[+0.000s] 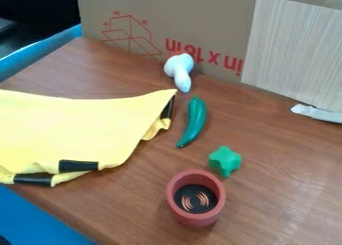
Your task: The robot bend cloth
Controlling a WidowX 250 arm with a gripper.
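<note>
A yellow cloth (80,131) lies spread over the left part of the brown wooden table. Its right corner points toward the table's middle, and its lower and right edges are rumpled and partly folded under. Black strips mark the cloth near its lower edge and beside its right corner. The cloth's left side runs out of the view.
Right of the cloth lies a green curved toy (194,121), with a white toy (179,70) behind it. A green star-shaped piece (225,161) and a red cup (175,201) stand nearer the front. Cardboard (214,19) walls the back of the table (280,189).
</note>
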